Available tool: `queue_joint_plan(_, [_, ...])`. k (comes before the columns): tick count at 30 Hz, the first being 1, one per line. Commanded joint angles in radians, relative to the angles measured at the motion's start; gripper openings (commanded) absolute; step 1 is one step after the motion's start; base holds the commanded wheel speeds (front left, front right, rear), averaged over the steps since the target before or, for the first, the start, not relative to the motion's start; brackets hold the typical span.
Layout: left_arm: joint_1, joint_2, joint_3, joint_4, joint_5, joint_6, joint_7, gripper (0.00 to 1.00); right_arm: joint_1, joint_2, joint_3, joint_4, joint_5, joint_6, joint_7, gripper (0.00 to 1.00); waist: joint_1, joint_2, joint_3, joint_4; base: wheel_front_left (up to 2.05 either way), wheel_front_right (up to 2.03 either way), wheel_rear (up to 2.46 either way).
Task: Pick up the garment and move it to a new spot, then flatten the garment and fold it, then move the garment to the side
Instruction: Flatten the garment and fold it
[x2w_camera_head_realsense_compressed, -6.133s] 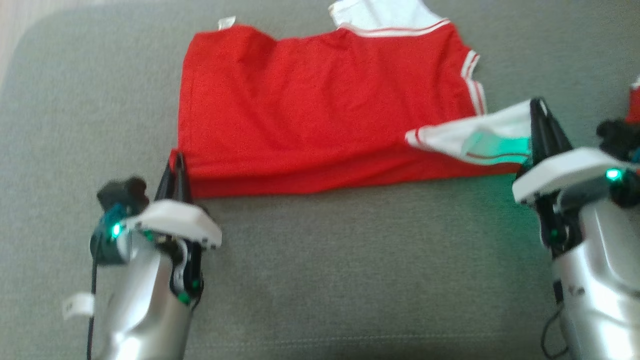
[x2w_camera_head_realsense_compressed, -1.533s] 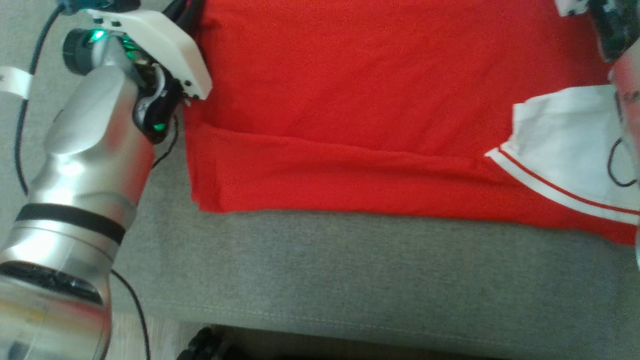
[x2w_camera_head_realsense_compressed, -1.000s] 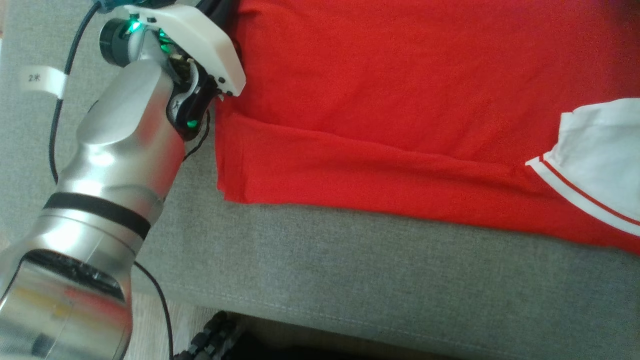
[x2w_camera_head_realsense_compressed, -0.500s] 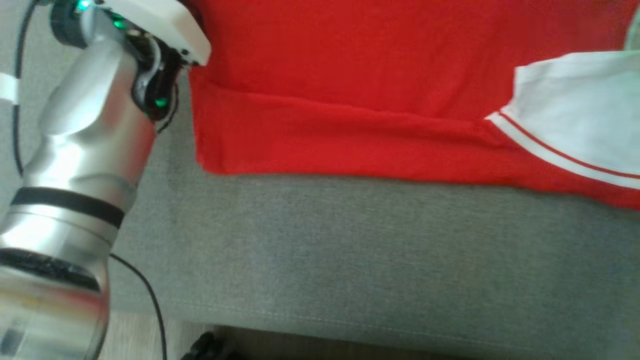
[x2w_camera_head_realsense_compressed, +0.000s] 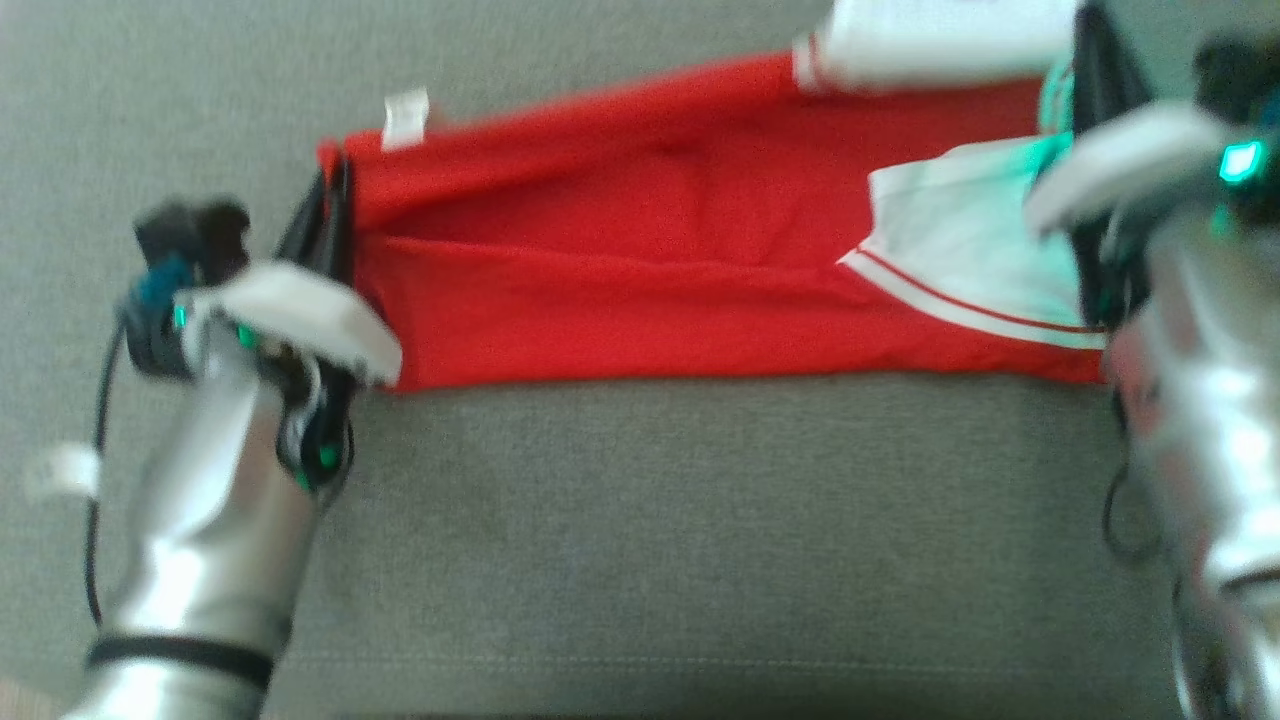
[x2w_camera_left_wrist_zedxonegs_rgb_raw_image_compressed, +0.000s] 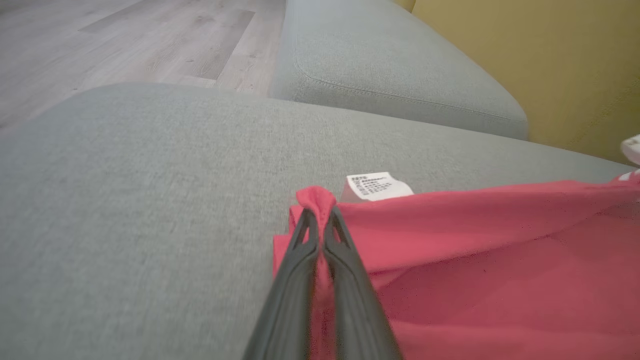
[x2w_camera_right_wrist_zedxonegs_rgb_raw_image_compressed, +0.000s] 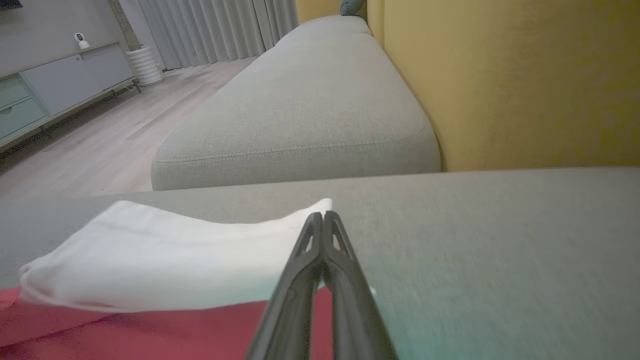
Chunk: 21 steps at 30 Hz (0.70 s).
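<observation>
The garment (x2w_camera_head_realsense_compressed: 620, 260) is red with white sleeves and lies as a long folded band across the grey sofa cushion (x2w_camera_head_realsense_compressed: 640, 550). At its left end my left gripper (x2w_camera_head_realsense_compressed: 335, 178) is shut on a red corner. In the left wrist view the cloth (x2w_camera_left_wrist_zedxonegs_rgb_raw_image_compressed: 475, 250) bulges over the closed tips of that gripper (x2w_camera_left_wrist_zedxonegs_rgb_raw_image_compressed: 318, 216), beside a white care label (x2w_camera_left_wrist_zedxonegs_rgb_raw_image_compressed: 377, 186). My right gripper (x2w_camera_head_realsense_compressed: 1092, 25) is at the band's right end, shut on the edge of a white sleeve (x2w_camera_right_wrist_zedxonegs_rgb_raw_image_compressed: 150, 245). In the right wrist view the sleeve runs into the closed tips of that gripper (x2w_camera_right_wrist_zedxonegs_rgb_raw_image_compressed: 322, 216).
A second grey cushion (x2w_camera_left_wrist_zedxonegs_rgb_raw_image_compressed: 390, 70) adjoins this one, with a yellow backrest (x2w_camera_right_wrist_zedxonegs_rgb_raw_image_compressed: 500, 75) behind both. Wood floor (x2w_camera_left_wrist_zedxonegs_rgb_raw_image_compressed: 125, 40) lies beyond the cushion's rounded edge, and a low cabinet (x2w_camera_right_wrist_zedxonegs_rgb_raw_image_compressed: 50, 85) stands far off. Bare cushion stretches in front of the garment.
The head camera has pulled back, so both arms now show. The right gripper, out of view half a second ago, is shut at the white sleeve. The garment now looks a narrower band.
</observation>
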Motion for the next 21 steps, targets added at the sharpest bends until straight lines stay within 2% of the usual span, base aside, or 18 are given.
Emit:
queue_joint_plan(1, [0.012,0.024,0.054,-0.036,0.021,0.003,-0.012,0.0,0.042,0.002,0.033,-0.054,0.031,0.003,-0.013,0.0,0.0001,-0.0001,-0.048,-0.026,0.0,0.0,0.0])
queue_joint_plan(6, [0.121,-0.013,0.123,-0.051,0.085,-0.008,-0.012,0.0,0.228,-0.008,0.097,-0.155,0.16,0.003,0.018,0.0,0.0001,-0.0001,-0.09,-0.036,0.0,0.0,0.0])
queue_joint_plan(8, [0.138,-0.02,0.136,-0.051,0.099,-0.006,-0.012,0.0,0.255,-0.011,0.104,-0.167,0.181,0.003,0.034,0.0,0.0001,-0.0001,-0.096,-0.037,0.0,0.0,0.0])
queue_joint_plan(9, [0.153,-0.028,0.151,-0.051,0.112,0.0,-0.012,0.4,0.276,-0.016,0.104,-0.18,0.198,0.003,0.042,0.0,0.0001,-0.0001,-0.102,-0.036,0.0,0.0,0.0])
queue_joint_plan(10, [0.168,-0.036,0.168,-0.058,0.126,0.007,-0.012,0.95,0.293,-0.022,0.103,-0.191,0.209,0.003,0.046,0.46,0.0001,-0.0001,-0.107,-0.035,0.0,0.0,0.0])
queue_joint_plan(11, [0.184,-0.044,0.185,-0.072,0.142,0.015,-0.012,1.0,0.307,-0.027,0.097,-0.201,0.221,0.003,0.049,1.0,0.0001,-0.0001,-0.112,-0.031,0.0,0.0,0.0])
queue_joint_plan(16, [0.292,-0.09,0.278,-0.177,0.219,0.086,-0.012,1.0,0.344,-0.045,0.054,-0.249,0.239,0.003,0.034,1.0,0.0001,-0.0001,-0.136,-0.001,0.0,0.0,0.0])
queue_joint_plan(21, [0.393,-0.119,0.297,-0.251,0.255,0.086,-0.012,1.0,0.346,-0.052,0.019,-0.226,0.205,0.003,0.057,1.0,0.0001,-0.0001,-0.143,0.049,0.0,0.0,0.0])
